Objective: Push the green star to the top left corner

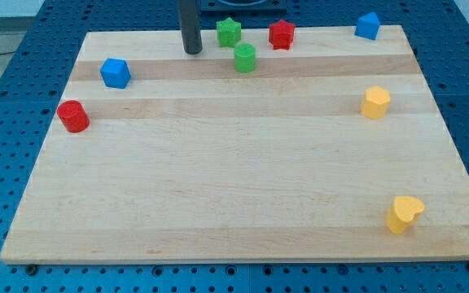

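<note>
- The green star [229, 32] sits near the board's top edge, a little left of the middle of that edge.
- The rod's tip [192, 52] rests on the wooden board [218, 187] just to the view's left of the green star, with a small gap between them; there are no fingers here, only a plain dark rod.
- The tip stands between the star and the top left corner.
- Left of the tip, the strip along the top edge holds no block as far as that corner.
- A green cylinder [245, 58] lies just below and slightly right of the star, near but apart from it.
- A red star-like block [282, 34] sits to the star's right, near the top edge.
- A blue block [115, 72] lies below the top left corner, and a red cylinder [73, 116] sits lower, close to the left edge.
- Another blue block [367, 26] occupies the top right corner.
- A yellow block [374, 102] sits near the right edge, and a yellow heart [403, 213] near the bottom right corner.
</note>
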